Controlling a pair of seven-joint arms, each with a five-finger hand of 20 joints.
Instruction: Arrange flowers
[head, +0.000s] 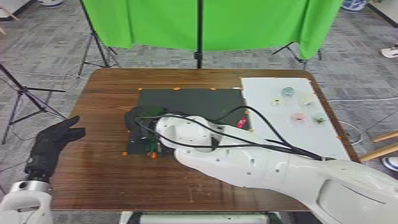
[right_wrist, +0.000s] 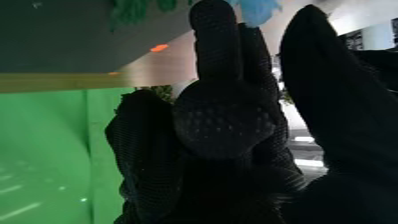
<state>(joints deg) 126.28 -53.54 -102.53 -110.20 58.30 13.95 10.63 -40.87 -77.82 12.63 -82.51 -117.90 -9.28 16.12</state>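
Note:
The robot's left hand is over the table's left side with its fingers relaxed and nothing in them. The right hand is over the left part of the dark mat, partly hidden by its own white arm. Green foliage shows beside it on the mat. A pink-red item lies at the mat's right side. In the right wrist view the right hand has a light blue flower and green leaves beyond it. Whether it holds a stem is hidden.
On the right of the brown table lies a white sheet with several small pale flowers, among them a pink one and a green one. Black cables loop over the right arm. A green cloth hangs behind the table.

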